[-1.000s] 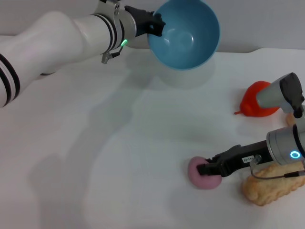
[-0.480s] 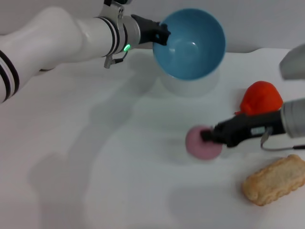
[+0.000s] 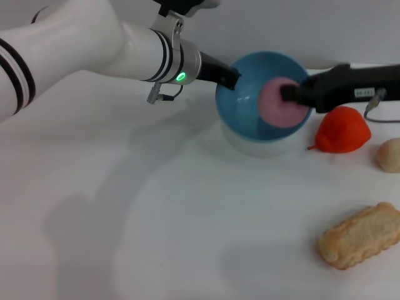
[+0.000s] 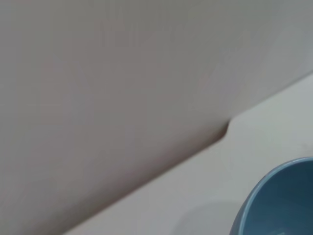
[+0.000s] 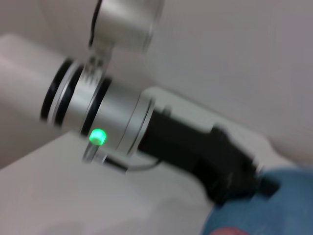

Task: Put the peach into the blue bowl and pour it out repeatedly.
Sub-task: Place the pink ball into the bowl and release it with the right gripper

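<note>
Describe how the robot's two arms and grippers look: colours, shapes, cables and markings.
The left arm is glossy white and rounded, with black rings, a silver wrist cuff carrying a green light, a thin looped cable, and a black left gripper. The right gripper is black and elongated, bearing a small white label and a thin grey cable at its rear.

1. The peach [image 3: 277, 103] is partly covered by the right gripper [image 3: 292, 95]; its stem mark is not visible.
2. The left wrist view cuts off all but an edge of the blue bowl [image 4: 281, 203].
3. The beige ball [image 3: 389, 155] is clipped by the head view's edge.
4. The left gripper [image 5: 254, 183] is blurred in the right wrist view.
</note>
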`<state>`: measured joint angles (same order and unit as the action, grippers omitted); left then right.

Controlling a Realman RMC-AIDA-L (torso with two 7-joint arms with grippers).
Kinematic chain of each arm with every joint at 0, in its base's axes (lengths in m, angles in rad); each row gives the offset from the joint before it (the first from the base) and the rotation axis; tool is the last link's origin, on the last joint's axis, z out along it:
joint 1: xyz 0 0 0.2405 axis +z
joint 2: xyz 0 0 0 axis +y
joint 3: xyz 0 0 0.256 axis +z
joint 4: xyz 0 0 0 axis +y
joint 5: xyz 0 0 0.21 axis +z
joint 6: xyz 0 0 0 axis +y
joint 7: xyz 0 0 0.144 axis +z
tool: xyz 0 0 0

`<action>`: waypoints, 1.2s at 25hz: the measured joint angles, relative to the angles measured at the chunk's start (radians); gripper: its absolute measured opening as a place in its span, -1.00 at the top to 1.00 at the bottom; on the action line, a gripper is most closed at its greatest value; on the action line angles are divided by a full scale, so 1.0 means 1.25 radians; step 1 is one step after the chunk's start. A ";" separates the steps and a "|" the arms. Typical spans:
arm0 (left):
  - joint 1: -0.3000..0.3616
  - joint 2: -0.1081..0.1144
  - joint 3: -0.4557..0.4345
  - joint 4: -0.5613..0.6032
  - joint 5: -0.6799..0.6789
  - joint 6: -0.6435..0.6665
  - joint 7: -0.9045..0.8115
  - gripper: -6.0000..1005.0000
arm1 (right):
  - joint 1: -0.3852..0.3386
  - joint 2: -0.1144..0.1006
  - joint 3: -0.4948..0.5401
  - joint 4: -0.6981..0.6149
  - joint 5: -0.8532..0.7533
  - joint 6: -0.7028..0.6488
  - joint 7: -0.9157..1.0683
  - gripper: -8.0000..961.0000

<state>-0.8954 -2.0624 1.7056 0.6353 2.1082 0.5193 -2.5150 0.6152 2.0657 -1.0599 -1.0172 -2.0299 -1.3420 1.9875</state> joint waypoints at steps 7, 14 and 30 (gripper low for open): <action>-0.014 -0.002 0.000 0.028 0.166 0.079 -0.161 0.99 | 0.007 0.000 0.022 0.005 -0.009 0.025 0.001 0.87; -0.011 -0.005 0.004 0.041 0.167 0.084 -0.166 0.99 | 0.015 0.004 0.015 0.081 -0.035 0.121 -0.006 0.86; -0.009 -0.008 0.008 0.037 0.154 0.079 -0.167 0.99 | 0.025 0.007 -0.007 0.126 -0.027 0.198 -0.069 0.27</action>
<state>-0.9070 -2.0724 1.7152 0.6818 2.3008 0.6177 -2.7239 0.6466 2.0739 -1.0693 -0.8597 -2.0632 -1.0942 1.9010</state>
